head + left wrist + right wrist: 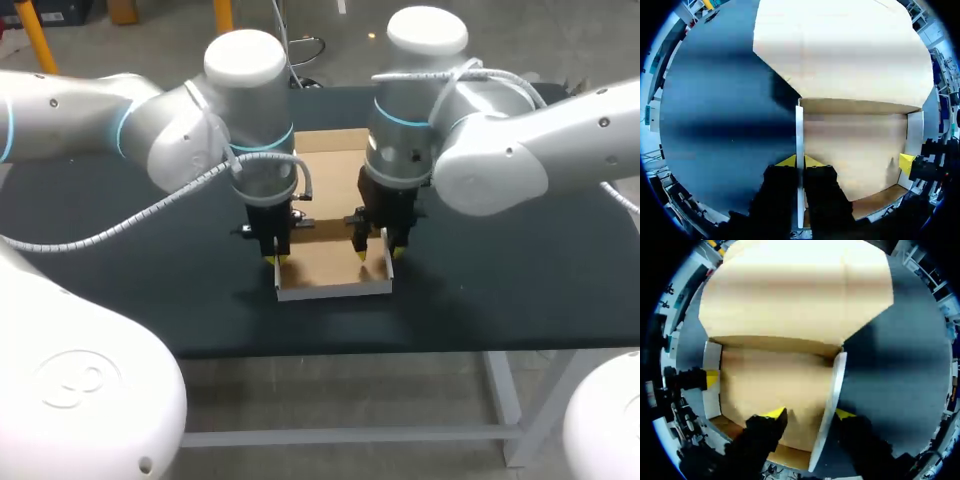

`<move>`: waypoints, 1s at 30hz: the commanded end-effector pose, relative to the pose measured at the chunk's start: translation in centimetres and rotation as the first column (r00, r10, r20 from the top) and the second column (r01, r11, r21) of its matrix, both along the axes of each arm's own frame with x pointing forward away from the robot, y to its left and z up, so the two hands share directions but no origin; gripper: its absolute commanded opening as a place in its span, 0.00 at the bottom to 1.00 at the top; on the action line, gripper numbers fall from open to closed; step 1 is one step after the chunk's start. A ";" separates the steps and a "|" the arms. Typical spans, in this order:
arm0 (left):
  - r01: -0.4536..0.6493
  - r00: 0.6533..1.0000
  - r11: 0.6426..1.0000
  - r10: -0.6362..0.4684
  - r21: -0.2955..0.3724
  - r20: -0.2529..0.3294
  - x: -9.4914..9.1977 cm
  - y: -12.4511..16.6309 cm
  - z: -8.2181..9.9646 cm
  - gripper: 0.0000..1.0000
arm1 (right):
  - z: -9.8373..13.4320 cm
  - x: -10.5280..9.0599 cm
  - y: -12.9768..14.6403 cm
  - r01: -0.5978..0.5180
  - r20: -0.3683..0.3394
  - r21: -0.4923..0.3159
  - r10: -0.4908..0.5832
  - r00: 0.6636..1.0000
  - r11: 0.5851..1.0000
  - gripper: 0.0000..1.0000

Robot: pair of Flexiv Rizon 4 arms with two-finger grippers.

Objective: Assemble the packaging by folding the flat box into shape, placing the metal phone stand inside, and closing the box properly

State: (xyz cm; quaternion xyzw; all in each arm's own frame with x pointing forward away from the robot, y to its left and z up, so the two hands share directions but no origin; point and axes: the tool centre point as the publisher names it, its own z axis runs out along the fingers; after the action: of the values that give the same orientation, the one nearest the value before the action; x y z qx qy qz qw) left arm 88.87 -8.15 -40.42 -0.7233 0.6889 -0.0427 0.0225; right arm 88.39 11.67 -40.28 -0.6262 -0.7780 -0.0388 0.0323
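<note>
At the box's left wall (799,130), the left gripper's (801,161) two yellow fingertips (787,161) are pressed onto the thin white panel from either side, one inside the box (325,262) and one outside. The pinch looks meant to hold that wall upright and square to the floor. At the box's opposite side, the right gripper (810,414) straddles the right wall (832,385) with its fingers (776,413) spread. The outer tip lies close against the wall. The inner tip stands clear of it over the brown floor, so this wall is only bracketed, not clamped. It leans slightly, which suggests the right gripper is placed to catch and straighten it.

Outward from the fingers, the box is a shallow open tray, brown inside and white outside. Its low front wall (335,291) is up on the side nearest the robot's base, and a back wall is raised at the far side. Beyond that back wall the broad lid flap (840,50) lies flat on the dark table (150,290), pointing away from the robot and not yet folded over. Both arms come down steeply over the box, one from each side, with their wrists almost above the walls they tend.

The box's floor is bare, and the metal phone stand shows in none of the views. Judging by this, the task is at the shaping stage: side walls first, then loading the stand and closing the lid.
</note>
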 end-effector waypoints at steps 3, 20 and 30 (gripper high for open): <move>-0.007 1.000 0.999 0.006 0.049 0.023 -0.2 -0.3 -0.1 0.00 | 1.4 -1.2 -1.6 -0.075 0.046 0.098 0.071 0.996 0.992 1.00; 0.013 0.998 0.996 -0.019 0.093 0.062 0.1 1.3 0.5 0.00 | 5.3 -3.3 -2.9 -0.527 0.244 0.284 0.471 0.848 0.801 1.00; 0.038 0.998 0.997 -0.040 0.068 0.041 0.6 2.6 0.6 0.00 | 5.6 -3.3 -3.0 -0.516 0.211 0.275 0.473 0.855 0.811 1.00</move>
State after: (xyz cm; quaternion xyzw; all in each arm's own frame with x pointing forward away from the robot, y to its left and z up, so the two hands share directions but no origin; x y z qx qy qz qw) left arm 89.30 -6.21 -39.82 -0.7085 0.7017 -0.0327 0.0676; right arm 84.64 8.68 -34.99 -0.3892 -0.8969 -0.1981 0.0701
